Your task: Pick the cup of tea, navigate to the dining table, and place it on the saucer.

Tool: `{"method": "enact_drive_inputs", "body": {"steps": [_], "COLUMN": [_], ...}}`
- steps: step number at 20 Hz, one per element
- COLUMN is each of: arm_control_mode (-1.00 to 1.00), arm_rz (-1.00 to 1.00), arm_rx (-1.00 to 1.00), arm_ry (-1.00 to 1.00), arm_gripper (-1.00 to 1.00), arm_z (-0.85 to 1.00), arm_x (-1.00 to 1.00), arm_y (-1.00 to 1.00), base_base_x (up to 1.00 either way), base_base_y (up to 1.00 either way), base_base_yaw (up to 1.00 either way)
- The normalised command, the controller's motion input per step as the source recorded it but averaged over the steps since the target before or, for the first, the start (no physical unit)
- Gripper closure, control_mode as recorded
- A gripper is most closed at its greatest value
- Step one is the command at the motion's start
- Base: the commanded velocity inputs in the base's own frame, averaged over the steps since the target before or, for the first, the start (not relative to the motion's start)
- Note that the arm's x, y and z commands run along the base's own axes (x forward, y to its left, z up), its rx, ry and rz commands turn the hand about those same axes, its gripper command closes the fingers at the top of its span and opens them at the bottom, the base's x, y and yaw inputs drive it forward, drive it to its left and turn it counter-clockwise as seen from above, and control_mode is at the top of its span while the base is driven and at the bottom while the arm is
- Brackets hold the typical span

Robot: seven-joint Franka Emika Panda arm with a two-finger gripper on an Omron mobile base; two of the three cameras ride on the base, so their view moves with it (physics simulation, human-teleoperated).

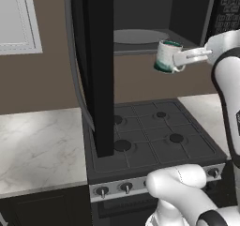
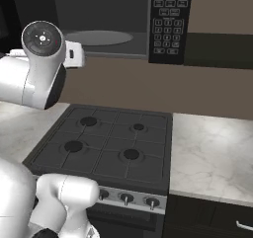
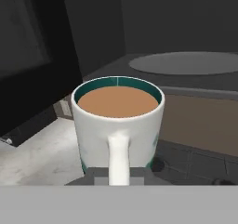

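The cup of tea [image 1: 166, 56] is a white mug with a teal-green base band. It hangs in the air just in front of the open microwave, above the stove. My gripper [image 1: 180, 57] is shut on its handle from the right side. In the hand view the cup of tea [image 3: 118, 118] is upright and close, brown liquid nearly to the rim, its handle facing the camera between my gripper [image 3: 118, 175] fingertips. The dining table and the saucer are out of view.
The microwave's dark door [image 1: 97, 70] stands swung open to the left of the cup, with the grey turntable [image 1: 140, 36] inside behind it. A black four-burner stove [image 1: 150, 136] lies below. Marble counters [image 1: 37, 145] flank it. The microwave keypad [image 2: 170, 19] is at the right.
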Motion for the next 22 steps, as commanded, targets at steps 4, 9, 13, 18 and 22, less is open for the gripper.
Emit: {"method": "enact_drive_inputs", "body": {"steps": [4,9,13,18,22], "arm_control_mode": [-1.0,-1.0,-1.0,-1.0,-1.0], "arm_rz": [0.0,0.0,0.0,0.0,0.0], "arm_rx": [-0.02,0.0,0.0,0.0,0.0], "arm_ry": [0.02,0.0,0.0,0.0,0.0], "arm_gripper": [1.0,1.0,1.0,1.0,1.0], "arm_z": [-0.81,-0.52,-0.29,0.0,0.0], "arm_x": [-0.84,-0.66,-0.14,0.0,0.0], "arm_y": [-0.17,-0.15,0.0,0.0,0.0], "base_base_x": [0.0,0.0,0.0,0.0,0.0], "base_base_y": [0.0,0.0,0.0,0.0,0.0], "base_base_yaw": [0.0,0.0,0.0,0.0,0.0]}}
